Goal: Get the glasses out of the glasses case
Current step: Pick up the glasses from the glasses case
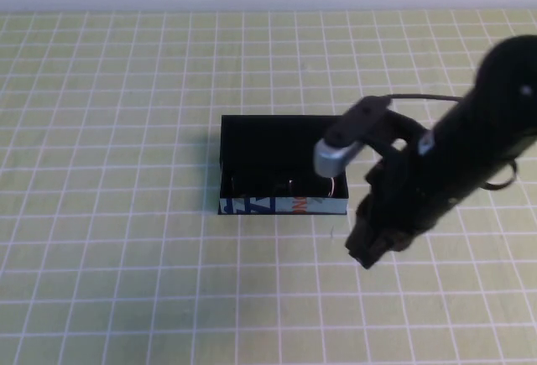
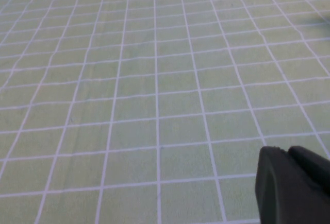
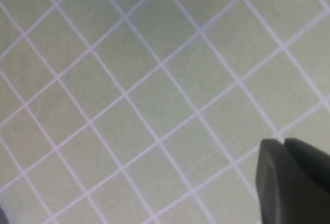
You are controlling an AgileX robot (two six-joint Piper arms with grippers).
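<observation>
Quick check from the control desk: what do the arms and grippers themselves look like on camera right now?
The right arm is matte black and bulky, with a silver-grey cylindrical part and a thin black cable looping above it. The right gripper is black. Of the left gripper, only a black rounded corner shows in its wrist view.

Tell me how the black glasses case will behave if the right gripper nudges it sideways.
The glasses case looks like a shallow, flat-bottomed box, so it would probably slide rather than tip. It seems thin-walled and likely light, so a nudge from the right gripper, now beside its right end, may skate it across the gridded mat. The left gripper is elsewhere, not bracing it.
</observation>
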